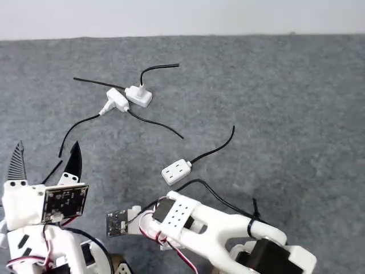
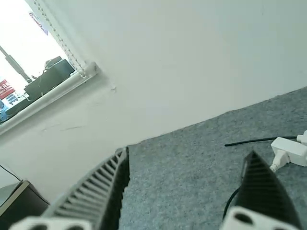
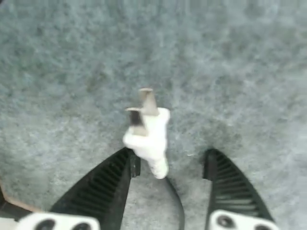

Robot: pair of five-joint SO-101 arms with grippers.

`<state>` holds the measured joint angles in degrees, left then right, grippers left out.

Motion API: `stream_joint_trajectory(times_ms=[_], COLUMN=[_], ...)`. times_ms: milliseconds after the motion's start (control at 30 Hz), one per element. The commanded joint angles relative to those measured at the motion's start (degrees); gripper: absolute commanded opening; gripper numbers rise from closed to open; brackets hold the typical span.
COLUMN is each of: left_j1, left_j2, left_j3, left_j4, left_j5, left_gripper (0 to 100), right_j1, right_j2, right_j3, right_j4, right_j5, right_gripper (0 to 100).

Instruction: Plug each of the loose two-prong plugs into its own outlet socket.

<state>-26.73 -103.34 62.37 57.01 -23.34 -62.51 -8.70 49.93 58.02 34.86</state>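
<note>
Plug point(image 3: 148, 132), white, two-prong, lies on grey carpet point(image 3: 249, 72) between the spread fingers of the right gripper point(image 3: 170, 154), close against one finger, prongs pointing away from the wrist, black cord point(image 3: 175, 196) trailing back. Outlet socket point(image 1: 175, 170) lies just beyond the right arm. Second plug point(image 1: 116, 103) touches far socket point(image 1: 139, 95), well apart from both arms. Left gripper point(image 1: 48, 147) hangs above the carpet, jaws apart.

Grey carpet point(image 1: 296, 103), white wall point(image 2: 192, 62), bright window point(image 2: 19, 52) above sill point(image 2: 57, 91).
</note>
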Motion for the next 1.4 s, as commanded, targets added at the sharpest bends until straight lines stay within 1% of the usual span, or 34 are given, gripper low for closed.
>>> stream_joint_trajectory(times_ms=[0,33,133,167,233,300,367,400,567,633,733,800,900,1000,1233,1367], left_j1=[0.1,0.1,0.1,0.1,0.1,0.1,0.2,0.2,0.3,2.0,6.8,8.4,8.5,8.4,8.4,9.0], left_j2=[-0.7,-0.7,-0.7,-0.7,-0.7,-0.7,-0.7,-0.7,-0.7,-0.7,-0.7,-0.7,-0.7,-0.7,-0.7,-0.7], left_j3=[-2.9,-2.9,-2.9,-2.9,-2.9,-2.9,-2.7,-2.7,-2.4,-2.4,-2.4,-2.9,-4.2,-5.9,-9.3,-10.0], left_j4=[1.4,1.4,1.5,1.5,1.5,1.5,1.5,1.5,1.8,3.3,4.3,4.0,3.3,3.3,3.5,3.9], left_j5=[-0.5,-0.5,-0.5,-0.5,-0.5,-0.5,-0.5,-0.5,-0.4,1.1,3.4,4.9,7.0,10.1,17.4,22.1], left_gripper=[36,36,36,36,36,36,36,36,36,36,36,36,36,36,36,36], right_j1=[-1.9,-2.2,-2.2,-2.2,-2.4,-2.5,-2.5,-2.6,-2.3,-2.2,-0.7,1.4,4.4,6.7,8.2,9.8], right_j2=[2.8,2.8,2.8,2.8,2.9,2.8,2.8,2.8,2.3,2.2,0.3,-3.4,-11.7,-22.0,-42.5,-51.0], right_j3=[-2.0,-2.0,-1.8,-1.8,-1.6,-1.2,-0.8,-0.7,-0.7,-0.8,-1.2,-2.1,-4.1,-5.0,-5.2,-5.2], right_j4=[-0.3,-0.3,-1.4,-1.9,-1.7,-1.7,-1.7,-1.7,-1.7,-0.7,0.6,3.5,11.3,17.2,29.1,32.2], right_j5=[0.2,-0.7,-6.7,-7.2,-4.6,-1.3,-0.6,-0.6,-0.4,-0.2,0.0,0.1,2.7,3.4,3.3,2.4], right_gripper=[13.1,13.2,15.8,15.4,11.3,0.7,2.5,0.4,0.9,0.9,0.9,0.9,0.9,0.9,0.9,0.9])
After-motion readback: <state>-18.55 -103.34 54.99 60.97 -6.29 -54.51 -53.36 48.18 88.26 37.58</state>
